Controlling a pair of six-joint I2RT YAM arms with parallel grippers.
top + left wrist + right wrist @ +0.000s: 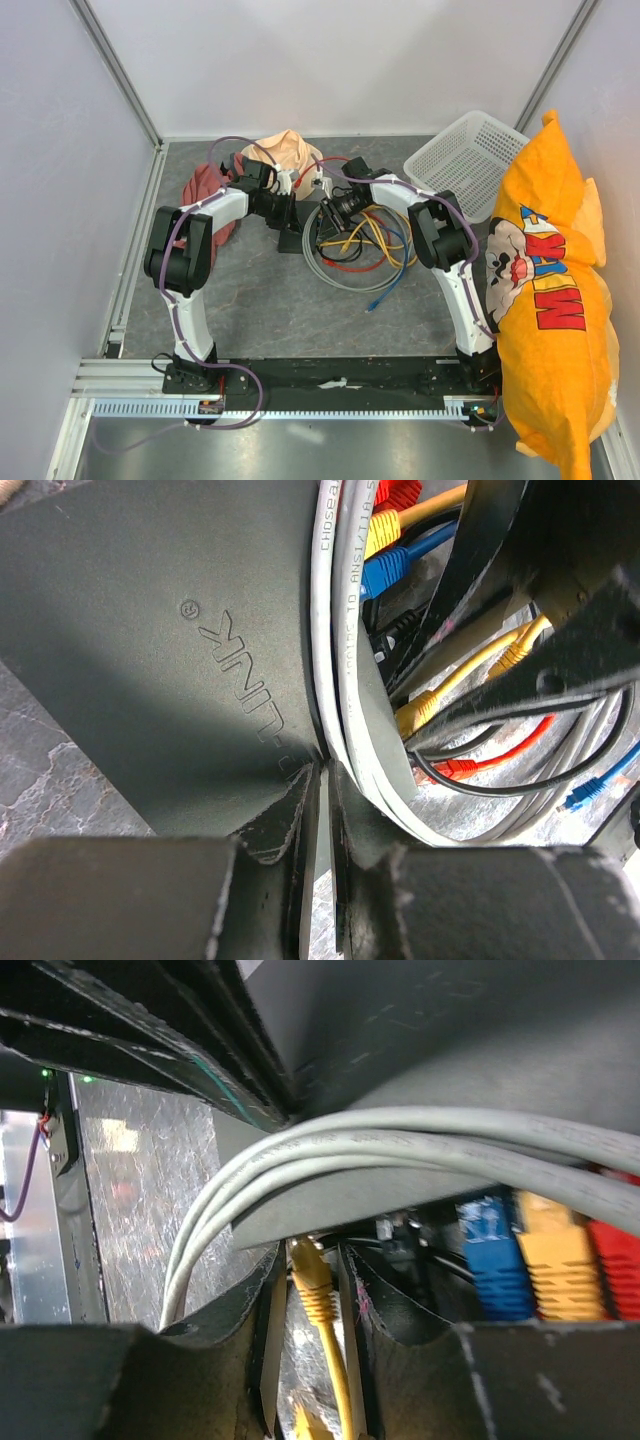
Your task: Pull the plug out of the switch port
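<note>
The switch [296,232] is a flat black box between my two grippers. In the left wrist view its lettered top [150,650] fills the left side. My left gripper [326,780] has its fingers almost together, tips against the switch's edge, with nothing seen between them. My right gripper [312,1260] is part open around a yellow plug [314,1285], whose tip sits at the switch's port face under grey cables [400,1150]. Blue [492,1255], yellow and red plugs sit in ports to the right. In the top view the left gripper [288,213] and the right gripper [328,213] face each other.
A tangle of coloured cables [365,250] lies right of the switch. A peach hat [288,150] and a red cloth [205,190] lie behind the left arm. A white basket [465,160] stands at the back right. A big orange pillow [550,290] leans at the right edge.
</note>
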